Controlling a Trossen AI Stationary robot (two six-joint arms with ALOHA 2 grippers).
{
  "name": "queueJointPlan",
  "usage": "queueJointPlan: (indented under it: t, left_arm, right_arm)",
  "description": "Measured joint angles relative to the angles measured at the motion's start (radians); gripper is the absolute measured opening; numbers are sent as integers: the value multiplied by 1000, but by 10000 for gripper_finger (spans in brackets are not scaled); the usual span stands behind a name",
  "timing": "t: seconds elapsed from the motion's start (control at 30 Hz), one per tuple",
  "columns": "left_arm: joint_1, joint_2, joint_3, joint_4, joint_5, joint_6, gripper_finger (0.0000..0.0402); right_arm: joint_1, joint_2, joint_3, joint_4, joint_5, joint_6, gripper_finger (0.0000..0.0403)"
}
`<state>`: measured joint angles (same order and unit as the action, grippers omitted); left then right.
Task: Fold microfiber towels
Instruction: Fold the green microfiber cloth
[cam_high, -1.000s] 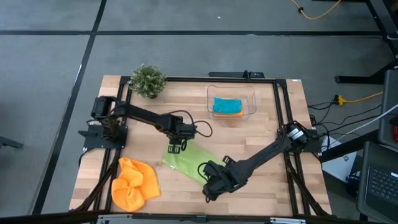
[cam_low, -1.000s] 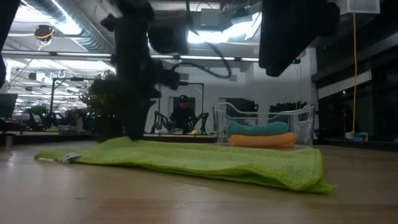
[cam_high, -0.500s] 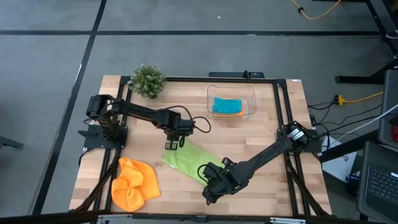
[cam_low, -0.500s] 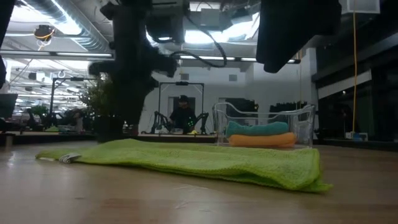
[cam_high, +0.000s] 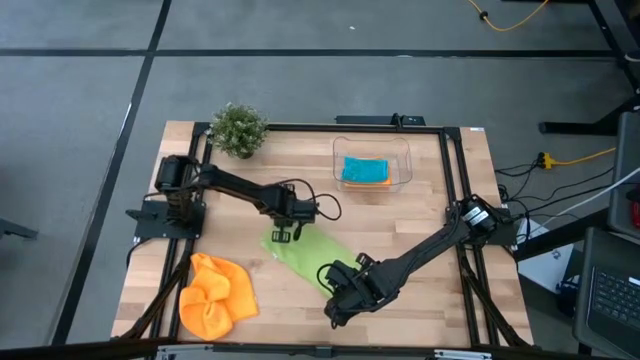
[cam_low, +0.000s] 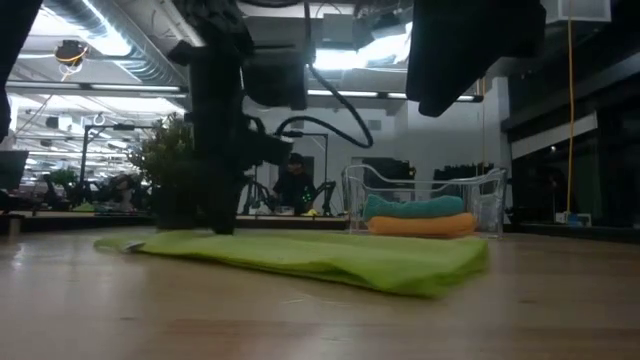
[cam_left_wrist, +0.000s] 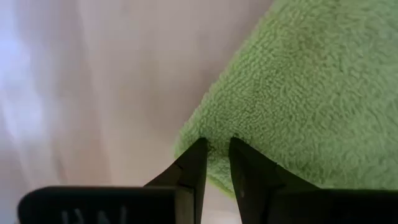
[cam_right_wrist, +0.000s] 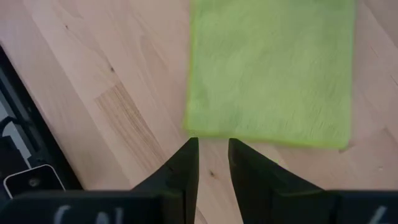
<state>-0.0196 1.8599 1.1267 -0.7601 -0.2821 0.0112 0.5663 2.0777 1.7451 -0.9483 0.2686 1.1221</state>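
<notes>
from above, the lime green towel (cam_high: 305, 256) is lying mid-table (cam_high: 430, 200) between both arms; the left hand (cam_high: 282, 234) is sitting on its far corner, the right hand (cam_high: 334, 306) is hovering just off its near edge. an orange towel (cam_high: 215, 296) is lying crumpled at the table's near left, and 2 folded towels are resting in the clear tub (cam_high: 372, 165).

at table height, the green towel (cam_low: 330, 256) is lying low and flat.

the left wrist view is showing narrow fingers (cam_left_wrist: 194, 165) meeting the corner, probably pinching it, though i cannot tell for sure.

the right wrist view is showing narrow fingers (cam_right_wrist: 185, 163) holding nothing.

a good fold is needing both corners pinched firmly and lifted together.
</notes>
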Motion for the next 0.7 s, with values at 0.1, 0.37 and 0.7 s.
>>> queueJointPlan:
  t: [0.1,0.37,0.7]
  left_arm:
    - [0,-12,0,-13,-33,-3,66]
    - [-14,-92,69,-191,2,-105,66]
    - [-89,-221,140,-265,600,-482,60]
  right_arm:
    - [0,0,0,1,0,-1,90]
    - [-1,0,0,-9,-7,-3,90]
    - [-25,2,61,-6,-142,48,90]
